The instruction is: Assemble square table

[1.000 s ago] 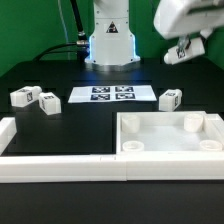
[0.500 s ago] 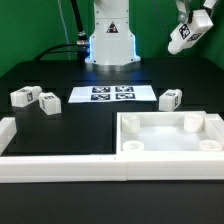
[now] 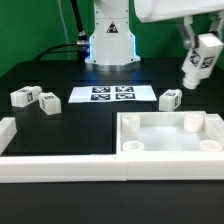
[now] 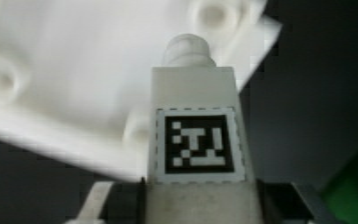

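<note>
While my gripper (image 3: pixel 200 48) clamped a tagged leg (image 3: pixel 198 66) between its fingers, I saw it hanging well above the square panel (image 3: pixel 163 134).

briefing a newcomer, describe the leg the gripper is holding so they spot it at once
Find the large white square panel on the exterior view's right. Above its far edge the gripper holds a tilted white tagged leg in the air. The three other legs lie on the black table; only this one is off it.

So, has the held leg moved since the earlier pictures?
Yes. The leg has swung to point more downward and shifted toward the exterior view's right, nearer the panel.
</note>
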{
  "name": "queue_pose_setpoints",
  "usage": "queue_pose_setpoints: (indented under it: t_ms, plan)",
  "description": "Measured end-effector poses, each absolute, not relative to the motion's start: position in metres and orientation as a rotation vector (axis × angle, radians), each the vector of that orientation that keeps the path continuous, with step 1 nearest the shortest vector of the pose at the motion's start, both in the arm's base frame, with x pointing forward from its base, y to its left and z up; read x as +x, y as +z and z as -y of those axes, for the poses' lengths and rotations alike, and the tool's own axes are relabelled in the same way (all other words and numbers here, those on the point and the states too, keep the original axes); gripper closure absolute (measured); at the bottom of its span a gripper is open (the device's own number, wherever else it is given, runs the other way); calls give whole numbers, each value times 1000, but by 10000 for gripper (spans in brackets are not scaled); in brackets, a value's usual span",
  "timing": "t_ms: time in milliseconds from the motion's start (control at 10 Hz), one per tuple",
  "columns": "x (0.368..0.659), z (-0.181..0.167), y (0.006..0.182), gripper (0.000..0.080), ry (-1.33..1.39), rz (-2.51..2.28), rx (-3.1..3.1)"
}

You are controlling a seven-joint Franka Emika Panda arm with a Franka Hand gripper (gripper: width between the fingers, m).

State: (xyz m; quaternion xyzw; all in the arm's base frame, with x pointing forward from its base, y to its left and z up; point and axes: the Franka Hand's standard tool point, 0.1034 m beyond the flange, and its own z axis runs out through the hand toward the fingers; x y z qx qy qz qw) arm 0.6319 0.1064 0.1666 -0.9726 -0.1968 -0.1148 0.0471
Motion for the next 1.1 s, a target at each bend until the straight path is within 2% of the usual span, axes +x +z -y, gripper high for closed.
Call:
queue_pose_setpoints:
  t_ms: [100, 500, 700, 900, 1000, 1100]
  plan:
    - [649, -114, 174, 509, -448, 547, -2960]
    - [654, -90, 170, 509, -859, 584, -2938]
    - [652, -72, 157, 509, -829, 626, -2949]
    - [665, -67, 152, 509, -769, 584, -2927]
    - [665, -82, 139, 509, -747, 586, -2901]
    - [664, -98, 135, 509, -730, 561, -2884]
